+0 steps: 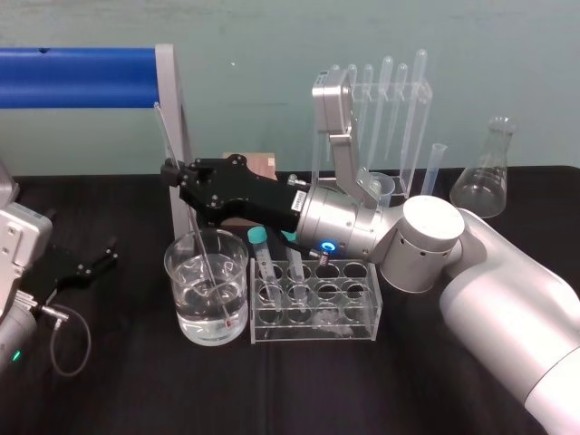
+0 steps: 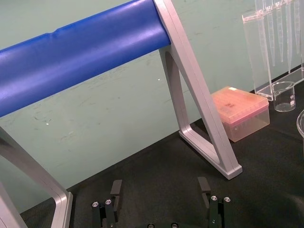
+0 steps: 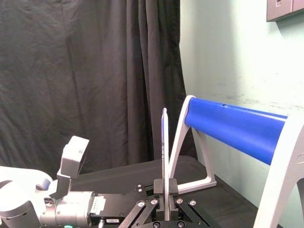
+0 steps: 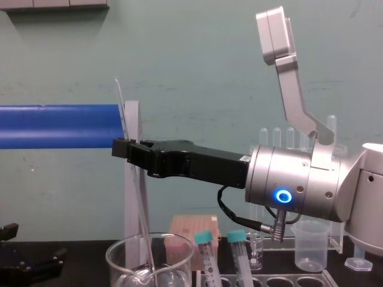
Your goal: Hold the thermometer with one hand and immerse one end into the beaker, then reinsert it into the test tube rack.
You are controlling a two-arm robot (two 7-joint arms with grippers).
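Noting our right gripper [image 1: 171,173] clenched on the thermometer [image 1: 200,245], near-upright, tip in the beaker [image 1: 237,299]; test tube rack [image 1: 362,327] just frame-right.

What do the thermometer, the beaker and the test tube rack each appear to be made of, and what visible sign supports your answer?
The thermometer, gripped by the right end effector above the beaker: probably glass; thin, clear, rigid rod.
The beaker: likely glass; transparent wall, thick glossy rim, liquid visible inside.
The test tube rack: seemingly clear acrylic plastic; flat transparent panels with sharp edges.
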